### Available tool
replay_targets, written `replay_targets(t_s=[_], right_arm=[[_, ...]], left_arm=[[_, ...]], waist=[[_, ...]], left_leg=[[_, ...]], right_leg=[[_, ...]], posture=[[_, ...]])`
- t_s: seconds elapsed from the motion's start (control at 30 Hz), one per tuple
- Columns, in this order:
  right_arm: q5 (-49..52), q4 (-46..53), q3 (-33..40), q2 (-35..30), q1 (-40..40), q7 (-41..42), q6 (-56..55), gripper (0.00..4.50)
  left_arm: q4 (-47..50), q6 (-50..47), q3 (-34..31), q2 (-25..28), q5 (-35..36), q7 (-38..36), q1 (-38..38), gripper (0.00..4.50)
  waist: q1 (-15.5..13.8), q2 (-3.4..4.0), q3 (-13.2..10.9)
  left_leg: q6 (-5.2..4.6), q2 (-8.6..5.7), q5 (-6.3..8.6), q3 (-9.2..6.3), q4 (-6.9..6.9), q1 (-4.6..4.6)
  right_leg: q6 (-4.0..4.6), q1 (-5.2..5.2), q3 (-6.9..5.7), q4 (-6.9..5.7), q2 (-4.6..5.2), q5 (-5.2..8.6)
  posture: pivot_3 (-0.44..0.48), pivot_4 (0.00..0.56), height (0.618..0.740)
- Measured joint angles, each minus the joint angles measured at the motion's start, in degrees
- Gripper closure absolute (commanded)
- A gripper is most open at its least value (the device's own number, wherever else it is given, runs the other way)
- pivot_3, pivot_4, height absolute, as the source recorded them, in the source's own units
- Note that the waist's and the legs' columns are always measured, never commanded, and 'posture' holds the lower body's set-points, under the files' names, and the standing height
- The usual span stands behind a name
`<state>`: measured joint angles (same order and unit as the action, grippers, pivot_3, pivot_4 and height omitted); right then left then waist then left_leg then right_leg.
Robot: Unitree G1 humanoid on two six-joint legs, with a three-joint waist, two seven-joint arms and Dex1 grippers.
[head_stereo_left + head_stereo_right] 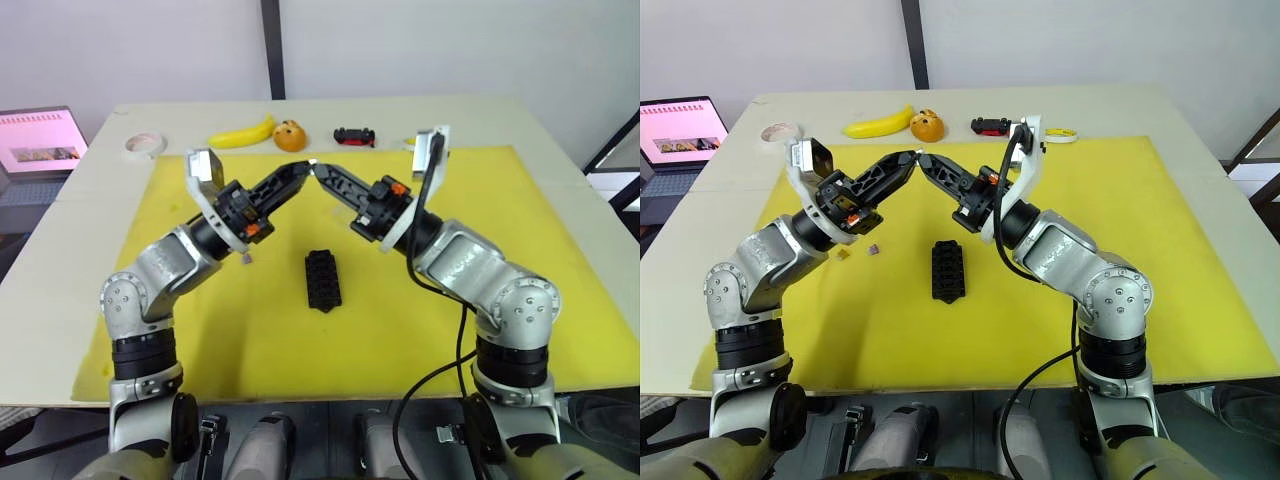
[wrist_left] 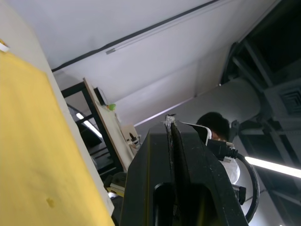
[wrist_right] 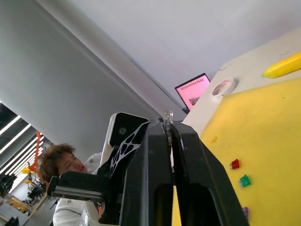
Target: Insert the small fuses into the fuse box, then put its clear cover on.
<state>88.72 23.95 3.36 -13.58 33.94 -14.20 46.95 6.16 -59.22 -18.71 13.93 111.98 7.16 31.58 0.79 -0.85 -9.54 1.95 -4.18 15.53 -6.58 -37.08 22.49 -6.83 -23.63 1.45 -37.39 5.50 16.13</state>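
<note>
Grippers meet tip to tip above fuse box (image 1: 322, 279): left gripper (image 1: 301, 173) and right gripper (image 1: 322, 176) both pinched shut on clear fuse (image 3: 167, 116) between them. Small fuses (image 1: 872, 250) lie left of box.

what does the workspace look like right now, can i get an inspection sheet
Surface: yellow mat on a pale table.
Job's things: black fuse box lies flat mid-mat; small fuses loose on the mat near the left arm; a small clear fuse pinched at the fingertips.
Clutter: banana, orange fruit, toy car, tape roll along the far edge.
Grippers: left gripper and right gripper raised above the mat, tips meeting, both shut.
Cables: black cable runs down the right arm.
Surroundings: laptop off the table's left; a person shows in the wrist views.
</note>
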Motion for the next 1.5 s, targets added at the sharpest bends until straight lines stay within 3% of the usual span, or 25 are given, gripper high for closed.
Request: replay_targets(t_s=[0.2, 0.3, 0.43, 0.47, 0.53, 0.63, 0.77, 0.83, 0.93, 1.07, 1.2, 1.27, 1.5], right_arm=[[0.2, 0.0, -0.3, -0.1, 0.0, 0.0, -0.2, 4.45], [0.3, 0.0, -0.5, -0.6, 0.0, 0.1, -0.2, 4.50], [0.3, 0.5, -0.4, -1.7, 0.0, 1.0, -0.2, 4.50], [0.3, 0.5, -0.4, -2.2, 0.0, 1.4, -0.1, 4.50], [0.4, 0.8, -0.3, -6.9, 0.1, 3.9, 1.6, 4.50], [0.1, 0.7, 0.1, -13.0, 0.6, 8.5, 4.5, 4.50], [-4.5, 0.8, -2.6, -22.8, 3.4, 20.2, 9.9, 4.50], [-10.2, 1.2, -5.6, -26.7, 4.5, 27.4, 11.1, 4.50], [-19.0, 2.6, -11.3, -30.4, 5.6, 37.6, 11.0, 4.50], [-32.3, 3.8, -19.3, -33.6, 7.0, 50.4, 7.1, 4.50], [-45.8, 3.6, -27.2, -35.2, 8.7, 59.8, 0.5, 4.50], [-50.6, 2.3, -29.6, -34.7, 9.2, 62.6, -2.0, 4.50], [-62.2, -1.4, -32.2, -32.5, 10.0, 68.6, -7.0, 4.50]], left_arm=[[-0.2, -0.1, 0.3, 1.1, 0.0, -0.6, 0.0, 4.50], [-0.3, 0.0, 1.6, 2.9, 0.2, -0.7, -0.1, 3.49], [-0.5, -0.5, 3.4, 7.0, 0.1, -1.9, -0.5, 1.45], [-0.5, -1.1, 4.0, 8.7, -0.6, -3.5, -0.5, 0.96], [1.3, -4.9, 4.9, 17.9, -7.6, -12.7, -0.5, 0.05], [5.9, -5.8, 6.1, 27.5, -19.4, -27.9, -0.8, 0.05], [10.9, 3.6, 15.1, 39.1, -41.0, -53.9, -4.4, 0.05], [10.1, 11.4, 19.8, 41.2, -51.6, -64.4, -4.8, 0.05], [7.5, 20.1, 24.3, 41.1, -61.5, -74.1, -4.3, 0.05], [3.3, 31.6, 27.6, 37.7, -73.3, -79.2, -3.8, 0.05], [1.1, 41.2, 30.4, 34.1, -83.7, -78.7, -5.2, 0.05], [1.0, 43.3, 31.3, 32.0, -86.6, -77.7, -6.2, 0.05], [1.2, 45.2, 31.7, 28.9, -91.8, -76.4, -6.7, 0.05]], waist=[[0.0, 0.00, 0.0], [0.0, 0.01, 0.0], [0.0, 0.02, 0.0], [0.1, 0.03, 0.0], [0.3, 0.06, -0.2], [0.3, 0.36, -0.4], [0.2, 0.60, -0.6], [0.0, 0.56, -0.6], [0.0, 0.53, -0.7], [0.0, 0.48, -0.8], [0.0, 0.47, -0.8], [0.0, 0.46, -0.8], [-0.1, 0.41, -0.8]], left_leg=[[-0.02, 0.00, 0.01, 0.00, 0.02, 0.00], [-0.04, 0.01, 0.03, 0.00, 0.03, 0.00], [-0.13, 0.01, 0.07, -0.01, 0.06, 0.00], [-0.13, 0.01, 0.07, -0.01, 0.06, 0.00], [-0.15, 0.00, 0.08, 0.02, 0.09, 0.01], [-0.25, 0.02, 0.14, 0.04, 0.14, 0.01], [-0.28, 0.06, 0.16, 0.16, 0.24, 0.00], [-0.29, 0.12, 0.16, 0.15, 0.25, 0.01], [-0.35, 0.13, 0.20, 0.14, 0.24, 0.06], [-0.50, 0.07, 0.28, 0.14, 0.09, 0.22], [-0.46, 0.04, 0.26, 0.14, -0.12, 0.90], [-0.06, 0.04, 0.03, 0.12, -0.11, 1.00], [-0.05, 0.03, 0.03, 0.09, -0.10, 1.00]], right_leg=[[0.00, 0.00, 0.00, 0.03, 0.00, 0.00], [0.00, 0.00, 0.00, 0.05, 0.00, 0.00], [0.00, 0.00, 0.00, 0.06, -0.01, 0.00], [0.00, -0.01, 0.00, 0.06, -0.01, 0.00], [0.02, -0.02, 0.00, 0.09, -0.12, 0.01], [0.03, 0.01, 0.00, 0.19, -0.13, 0.02], [0.06, 0.04, 0.01, 0.33, -0.13, 0.03], [0.12, 0.04, -0.02, 0.36, -0.12, 0.06], [0.09, 0.04, -0.04, 0.42, -0.05, 0.05], [0.00, -0.02, -0.07, 0.48, 0.07, 0.00], [-0.03, -0.75, -0.07, 0.32, 0.08, -0.02], [-0.06, -0.88, -0.08, 0.27, 0.09, -0.04], [-0.05, -0.88, -0.10, 0.21, 0.07, -0.04]], posture=[[0.000, 0.150, 0.740], [0.000, 0.150, 0.740], [0.000, 0.150, 0.740], [0.000, 0.150, 0.740], [0.000, 0.150, 0.740], [0.000, 0.150, 0.740], [0.000, 0.150, 0.740], [0.000, 0.150, 0.740], [0.000, 0.150, 0.740], [0.000, 0.150, 0.740], [0.000, 0.150, 0.740], [0.000, 0.150, 0.740], [0.000, 0.150, 0.740]])
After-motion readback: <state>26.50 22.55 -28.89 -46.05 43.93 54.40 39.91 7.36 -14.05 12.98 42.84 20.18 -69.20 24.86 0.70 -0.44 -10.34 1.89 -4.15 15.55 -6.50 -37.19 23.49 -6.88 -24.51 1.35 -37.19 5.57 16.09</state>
